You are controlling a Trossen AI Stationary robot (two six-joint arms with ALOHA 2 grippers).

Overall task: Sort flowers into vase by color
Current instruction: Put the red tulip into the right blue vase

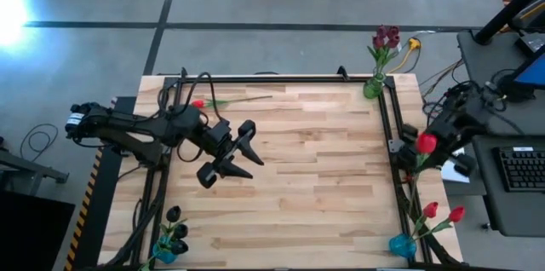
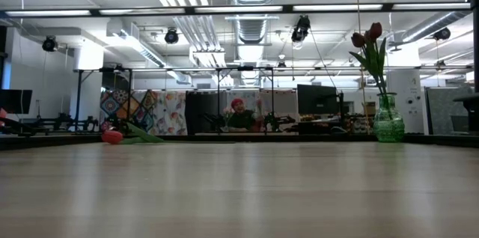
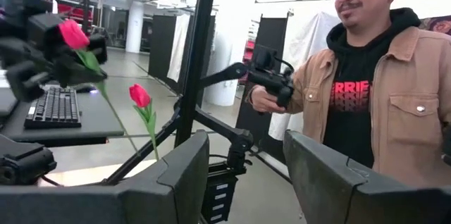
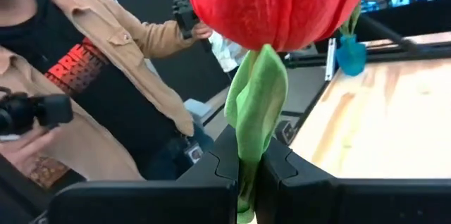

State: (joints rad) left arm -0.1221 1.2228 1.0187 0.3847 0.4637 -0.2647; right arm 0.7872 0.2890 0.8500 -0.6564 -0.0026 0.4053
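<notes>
The right gripper [image 4: 248,175] has its jaws closed tight on the green stem of a red tulip [image 1: 426,142], whose head stands up just above them and fills the top of the right wrist view. This arm sits past the right edge of the wooden surface [image 1: 298,177], beside a keyboard [image 1: 521,169].

The left gripper [image 1: 241,158] hangs over the left-middle of the surface with its jaws parted and nothing between them.

A loose red flower [image 1: 201,103] lies flat near the far left corner, well behind the left gripper. At the far right corner a green vase [image 1: 373,88] holds dark maroon flowers [image 1: 387,37]. A blue vase [image 1: 402,245] at the near right corner holds two red flowers [image 1: 443,212], and another blue vase [image 1: 163,252] at the near left holds what look like near-black ones [image 1: 174,216].

A person in a tan jacket [image 3: 380,90] stands beyond the surface holding a black hand controller in each hand.
</notes>
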